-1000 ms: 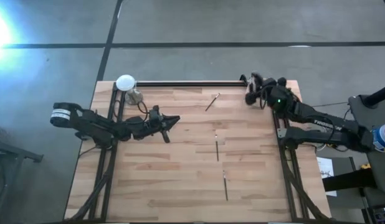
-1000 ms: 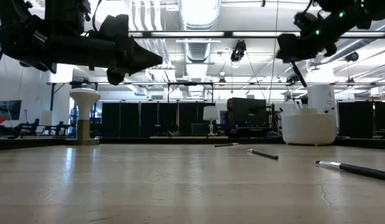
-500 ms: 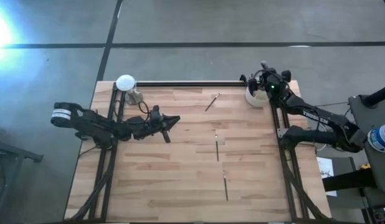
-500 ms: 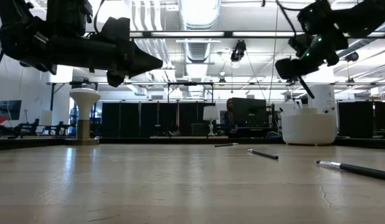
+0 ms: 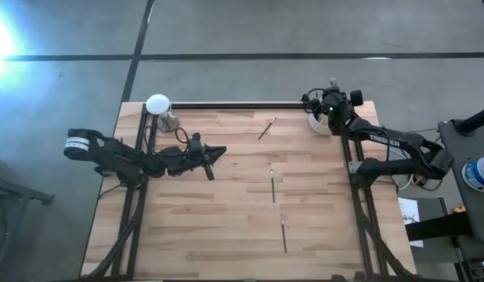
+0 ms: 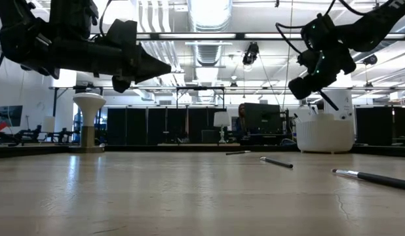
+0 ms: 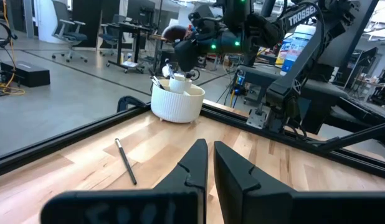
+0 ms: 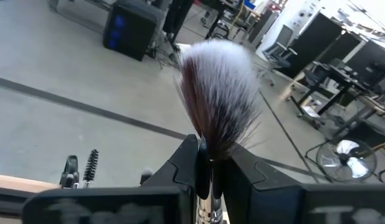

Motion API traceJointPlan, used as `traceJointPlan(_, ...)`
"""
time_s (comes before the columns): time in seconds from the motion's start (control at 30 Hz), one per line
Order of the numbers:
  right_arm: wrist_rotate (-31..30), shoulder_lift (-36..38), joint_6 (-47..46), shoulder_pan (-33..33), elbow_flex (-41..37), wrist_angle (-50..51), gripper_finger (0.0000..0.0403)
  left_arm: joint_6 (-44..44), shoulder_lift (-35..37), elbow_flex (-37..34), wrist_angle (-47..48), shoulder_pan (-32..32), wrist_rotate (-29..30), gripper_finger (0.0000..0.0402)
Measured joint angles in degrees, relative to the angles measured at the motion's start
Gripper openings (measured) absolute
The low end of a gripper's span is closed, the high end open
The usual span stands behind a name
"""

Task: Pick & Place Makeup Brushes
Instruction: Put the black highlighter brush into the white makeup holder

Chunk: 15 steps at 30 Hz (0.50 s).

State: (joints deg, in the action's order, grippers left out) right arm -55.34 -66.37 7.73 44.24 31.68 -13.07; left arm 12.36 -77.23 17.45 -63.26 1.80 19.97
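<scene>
My right gripper (image 5: 330, 104) hovers over the white cup (image 5: 318, 122) at the table's far right corner, shut on the fluffy-headed brush (image 8: 218, 93). In the low view this gripper (image 6: 306, 84) is above the cup (image 6: 324, 134). Several brushes stand in the cup (image 7: 176, 102), and three tips (image 8: 91, 164) show in the right wrist view. Three thin brushes lie flat on the table (image 5: 266, 128) (image 5: 273, 186) (image 5: 283, 233). My left gripper (image 5: 220, 150) waits shut over the table's left half, holding nothing. My right gripper pinches the fluffy brush between its two fingers at the silvery ferrule (image 8: 209, 213), just under the head. The head sticks out past the fingertips. The dark handle (image 6: 328, 99) slants down below the gripper toward the cup. The brush is lifted clear.
A white lamp-like stand (image 5: 157, 104) sits at the far left corner. A black rail (image 5: 234, 104) runs along the far edge. Bare wood (image 5: 195, 219) lies across the near left part of the table.
My right gripper has swung from the cup's near side toward the far edge until it is over the cup. It has dropped a little and tipped, so the brush handle now points down at the cup. It has stayed shut on the brush.
</scene>
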Motion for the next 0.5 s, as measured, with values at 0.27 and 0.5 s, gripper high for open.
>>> traceJointPlan(0.27,-1.32,-0.54,-0.06,-0.53,-0.03,0.15,0.0036,0.02,0.00,0.00,-0.01,0.00,0.00,0.0020)
traceJointPlan(0.5,-0.38,13.26,-5.19,-6.60,-0.04,17.61,0.0036,0.02,0.00,0.00,-0.03,0.00,0.00,0.0020)
